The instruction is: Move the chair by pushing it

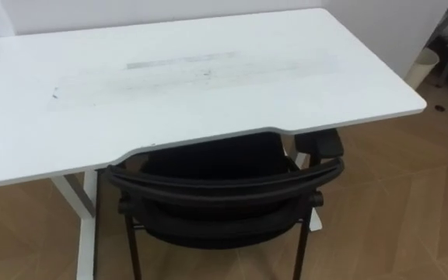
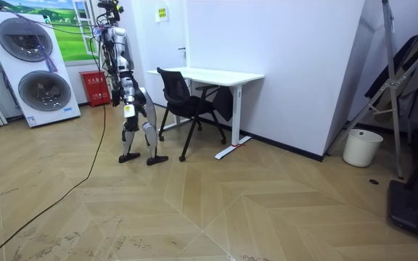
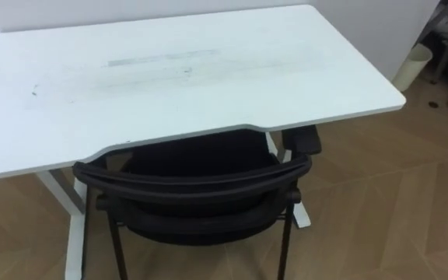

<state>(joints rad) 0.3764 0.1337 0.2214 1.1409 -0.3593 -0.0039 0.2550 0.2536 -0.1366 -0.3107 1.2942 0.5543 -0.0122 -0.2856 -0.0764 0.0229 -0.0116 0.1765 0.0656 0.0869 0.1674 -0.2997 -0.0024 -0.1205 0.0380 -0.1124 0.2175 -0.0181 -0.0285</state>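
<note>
A black chair (image 1: 224, 185) with a curved backrest stands in front of me, its seat tucked partly under the white desk (image 1: 208, 78). The backrest sits just outside the desk's front edge, in its curved cut-out. In the room view I stand upright a short step behind the chair (image 2: 183, 98), facing it and the desk (image 2: 223, 75). My right hand (image 2: 128, 109) hangs by my hip, away from the backrest, too small to read.
A white bin (image 1: 422, 67) stands on the wood floor right of the desk, near the wall. In the room view, stacked washing machines (image 2: 38, 72) and a red box (image 2: 96, 88) are behind me; a metal rack (image 2: 398, 87) stands far right.
</note>
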